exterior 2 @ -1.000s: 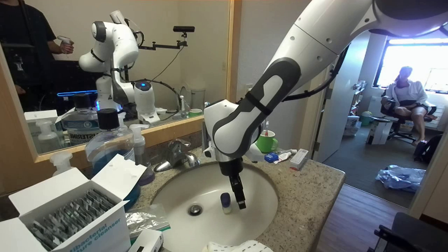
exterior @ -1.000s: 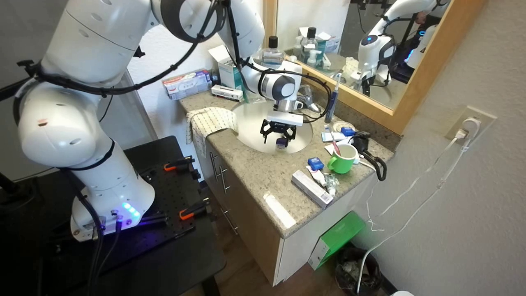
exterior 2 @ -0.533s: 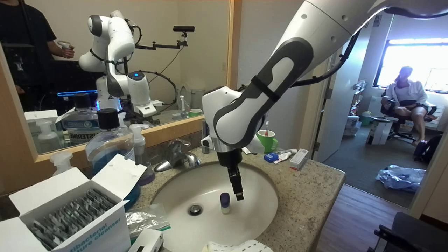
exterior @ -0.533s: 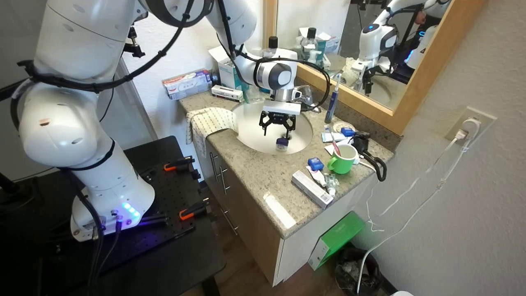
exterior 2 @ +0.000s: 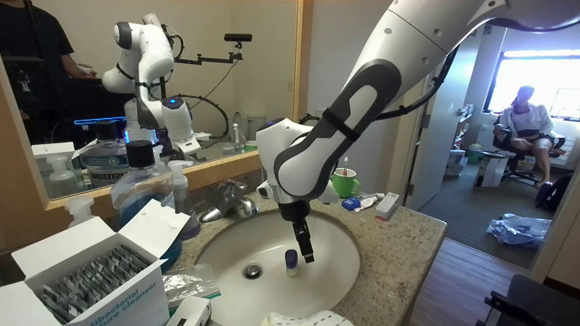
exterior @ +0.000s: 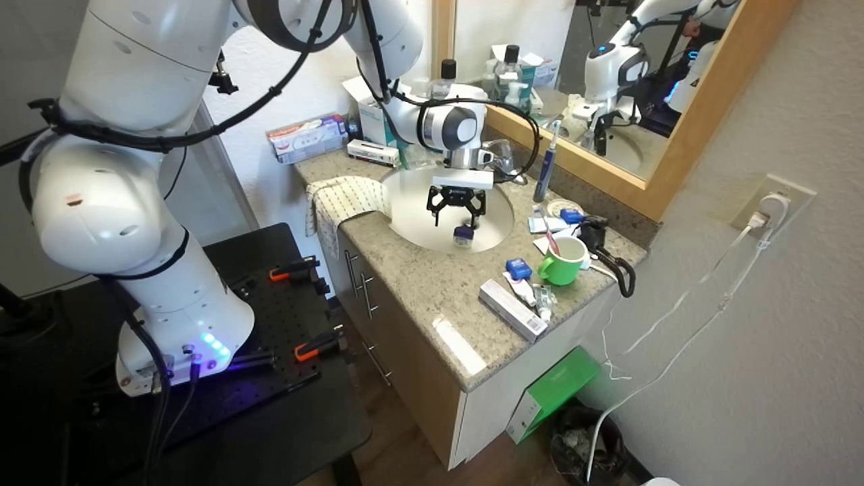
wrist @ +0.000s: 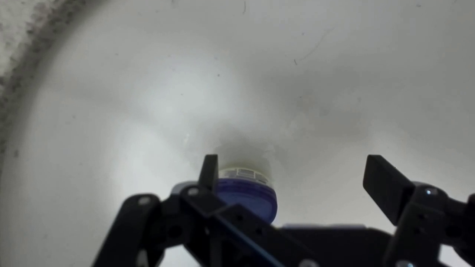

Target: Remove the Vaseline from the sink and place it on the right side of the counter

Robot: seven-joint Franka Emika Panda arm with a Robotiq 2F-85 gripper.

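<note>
The Vaseline is a small jar with a blue lid [exterior: 463, 236] and a pale body. It stands in the white sink [exterior: 412, 202], and also shows in an exterior view [exterior 2: 292, 260], right of the drain. My gripper [exterior: 455, 223] is open and empty above the basin, with its fingertips higher than the jar. In the wrist view the gripper [wrist: 291, 167] has its jaws wide apart. The jar [wrist: 250, 198] sits toward the left finger there, which hides part of it; most of the gap shows bare basin. The speckled counter [exterior: 418, 283] surrounds the sink.
A green mug [exterior: 563, 263], blue floss box [exterior: 518, 268], small tubes and a long box [exterior: 513, 310] lie on one end of the counter. The faucet [exterior 2: 229, 199] stands behind the sink. A cloth [exterior: 354, 199] hangs over the rim. A wipes box [exterior 2: 104, 271] and bottles stand opposite.
My gripper has risen from beside the jar, then come down slightly in the last half second. It stays open. The jar shows no clear movement.
</note>
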